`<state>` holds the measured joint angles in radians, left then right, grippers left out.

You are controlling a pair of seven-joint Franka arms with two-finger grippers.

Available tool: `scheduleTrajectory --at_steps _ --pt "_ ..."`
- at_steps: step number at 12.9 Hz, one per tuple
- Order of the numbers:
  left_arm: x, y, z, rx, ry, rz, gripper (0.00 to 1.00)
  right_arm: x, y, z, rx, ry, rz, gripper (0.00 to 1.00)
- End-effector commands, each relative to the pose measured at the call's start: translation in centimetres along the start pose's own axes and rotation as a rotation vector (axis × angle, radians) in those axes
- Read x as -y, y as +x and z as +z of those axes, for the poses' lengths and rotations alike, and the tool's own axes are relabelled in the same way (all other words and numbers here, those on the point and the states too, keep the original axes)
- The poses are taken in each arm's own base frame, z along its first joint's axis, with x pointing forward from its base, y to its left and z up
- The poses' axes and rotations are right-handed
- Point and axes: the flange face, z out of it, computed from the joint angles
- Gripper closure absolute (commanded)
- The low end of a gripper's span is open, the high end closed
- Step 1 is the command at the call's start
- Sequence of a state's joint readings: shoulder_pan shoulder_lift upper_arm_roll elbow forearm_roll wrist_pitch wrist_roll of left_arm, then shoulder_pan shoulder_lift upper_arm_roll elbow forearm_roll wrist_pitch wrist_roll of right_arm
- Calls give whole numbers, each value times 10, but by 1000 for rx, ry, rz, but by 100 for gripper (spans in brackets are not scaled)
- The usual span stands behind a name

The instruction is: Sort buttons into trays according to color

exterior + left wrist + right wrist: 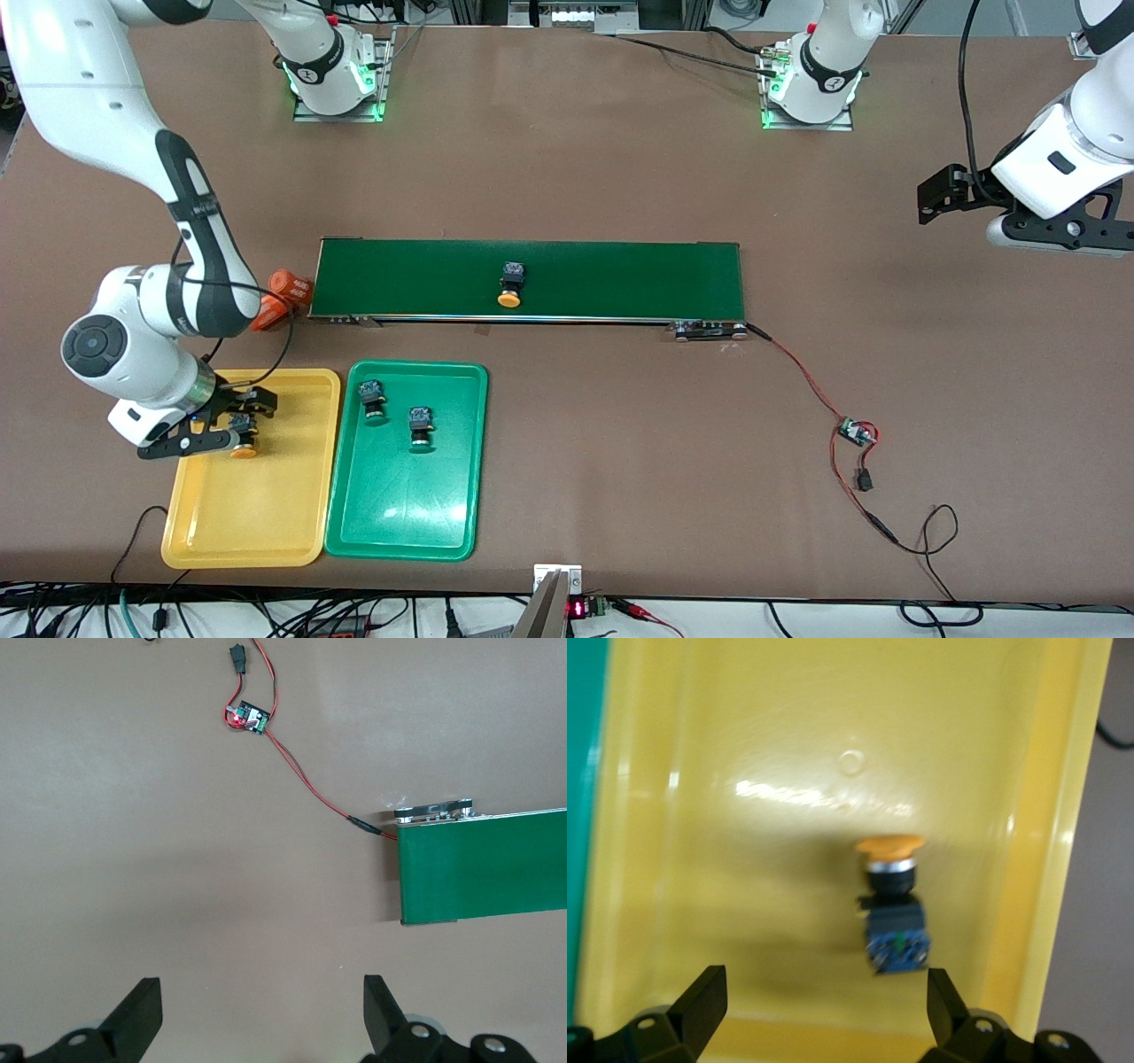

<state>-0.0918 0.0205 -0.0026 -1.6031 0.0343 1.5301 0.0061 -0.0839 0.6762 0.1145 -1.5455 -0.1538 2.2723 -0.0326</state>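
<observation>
Yellow plastic forms the tray (266, 523) lying toward the right arm's end of the table, with the green tray (399, 523) set just beside it at its 3 o'clock in the front view. One orange-capped button (893, 904) is seen lying on its side in the yellow tray, close to the rim nearest the robots. The right gripper (232, 427) is held just over this button with its fingers spread wide, and nothing is gripped between them; in the right wrist view the button is seen lying free on the tray floor between the two fingertips (702, 1001).

Two green-capped buttons are found in the green tray: the first green button (372, 400) lies near the rim closest to the robots, and the second green button (421, 427) rests at its 4 o'clock, a little nearer the front camera. They are near each other but not touching.

A second orange-capped button (511, 285) is seen on the dark green belt (620, 279), at about 1 o'clock from the green tray.

The left gripper (261, 1014) is held wide open and empty over bare table (974, 399) off the belt's end, where the left arm waits
</observation>
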Motion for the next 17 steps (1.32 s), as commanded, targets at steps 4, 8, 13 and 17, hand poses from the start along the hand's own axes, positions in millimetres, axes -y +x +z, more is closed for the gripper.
scheduleTrajectory --at_steps 4,8,13,17 --pt "0 -4 -9 0 -12 -11 0 78 -50 -89 105 87 138 0" --pt "0 -5 -9 2 -12 -11 0 140 -79 -115 147 116 212 0" --pt "-1 -5 -8 8 -13 -10 0 223 -106 -108 158 121 239 0" --pt "-4 -5 -11 0 -9 -4 0 281 -140 -80 125 126 250 0"
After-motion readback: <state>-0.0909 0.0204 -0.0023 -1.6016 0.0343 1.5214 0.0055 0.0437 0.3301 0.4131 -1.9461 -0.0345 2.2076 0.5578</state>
